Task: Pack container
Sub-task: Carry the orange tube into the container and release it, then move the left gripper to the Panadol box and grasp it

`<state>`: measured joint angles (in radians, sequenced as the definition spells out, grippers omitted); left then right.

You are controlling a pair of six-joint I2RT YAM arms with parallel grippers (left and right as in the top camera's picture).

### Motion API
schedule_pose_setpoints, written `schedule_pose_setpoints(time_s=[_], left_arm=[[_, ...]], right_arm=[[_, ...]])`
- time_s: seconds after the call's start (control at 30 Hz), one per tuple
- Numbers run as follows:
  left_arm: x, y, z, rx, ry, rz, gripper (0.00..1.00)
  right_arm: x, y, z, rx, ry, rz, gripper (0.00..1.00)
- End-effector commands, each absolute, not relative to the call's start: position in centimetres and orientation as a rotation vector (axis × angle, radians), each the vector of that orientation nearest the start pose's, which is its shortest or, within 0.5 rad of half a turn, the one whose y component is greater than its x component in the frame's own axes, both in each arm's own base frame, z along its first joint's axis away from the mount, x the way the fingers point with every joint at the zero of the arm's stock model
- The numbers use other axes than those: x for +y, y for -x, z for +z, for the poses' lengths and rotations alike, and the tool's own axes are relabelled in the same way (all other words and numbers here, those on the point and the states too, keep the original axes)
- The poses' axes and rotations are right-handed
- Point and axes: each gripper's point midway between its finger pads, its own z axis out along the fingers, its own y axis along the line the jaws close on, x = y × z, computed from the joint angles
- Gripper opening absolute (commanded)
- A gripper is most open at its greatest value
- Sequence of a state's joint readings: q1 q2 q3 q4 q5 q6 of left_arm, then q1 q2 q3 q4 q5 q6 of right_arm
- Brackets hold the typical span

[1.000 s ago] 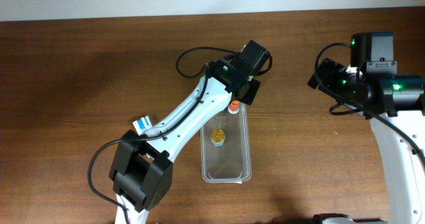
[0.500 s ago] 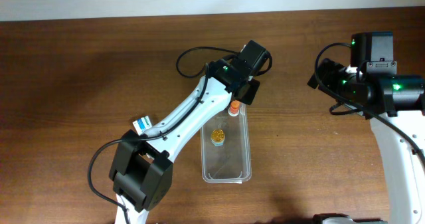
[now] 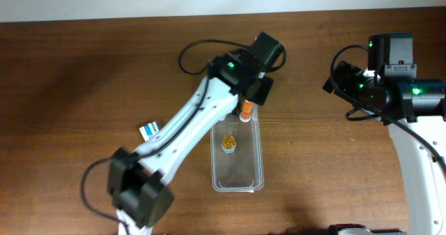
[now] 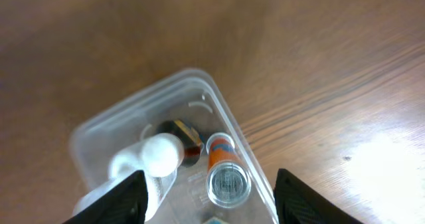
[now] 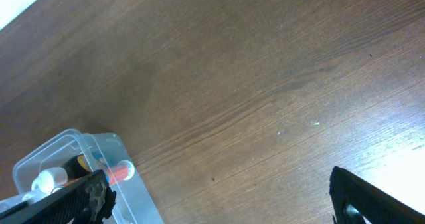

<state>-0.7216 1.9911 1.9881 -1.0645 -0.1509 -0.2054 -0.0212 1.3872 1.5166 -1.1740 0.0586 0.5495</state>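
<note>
Left of the container (image 3: pixel 240 176), a small blue-and-white packet (image 3: pixel 148 130) lay flat on the table (image 3: pixel 83 74), half under the left arm. It was probably not packed yet. Risk: the arm's underside could brush it and push it further off.

The container sat in the middle of the table, long axis running away from the robot. Inside were a gold-lidded pot (image 3: pixel 228 143) near the middle and an orange-banded tube (image 3: pixel 245 111) at the far end. The wrist view also showed a white-capped bottle (image 4: pixel 159 154) beside the tube. It was not possible to tell whether the tube stood upright or leaned on the container's end wall.

The left gripper (image 4: pixel 207 191) hung over the container's far end, jaws spread wide on either side of the tube, gripping nothing that showed. Main risks:
- If the gripper dropped or swung sideways, a finger (image 4: pixel 113 197) could clip the tube's cap and tip it over the rim.
- A finger catching the container's rim could drag or tilt the light tub and shift everything in it.
- The clear plastic made the walls hard to judge.

Well to the right of the container, the right gripper (image 5: pixel 212 197) was held above bare table with its jaws spread and empty. It posed little risk there. A reach toward the container with the left arm over it could cause the arms to collide.
</note>
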Motion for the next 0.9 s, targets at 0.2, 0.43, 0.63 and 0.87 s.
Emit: schedule_pose_setpoints(time_s=[0.2,0.43,0.63,0.87], left_arm=[[-26.0,-34.0,24.3,2.639,-0.562,-0.073,0.52],[-18.9,-31.6,23.4,2.812,-0.31,0.246,0.5],[-13.6,-31.8,23.9,2.884,-0.067,0.294,0.58],[-7.9,-33.3,20.8,2.979,0.229,0.279,0.73]], right_arm=[[-1.9,-33.1,25.8,2.482,-0.767,0.119,0.98],[-1.9,-33.1,25.8,2.482,-0.767,0.119,0.98],[-1.9,-33.1,25.8,2.482,-0.767,0.119,0.98],[-1.9,-33.1,25.8,2.482,-0.767,0.119,0.98]])
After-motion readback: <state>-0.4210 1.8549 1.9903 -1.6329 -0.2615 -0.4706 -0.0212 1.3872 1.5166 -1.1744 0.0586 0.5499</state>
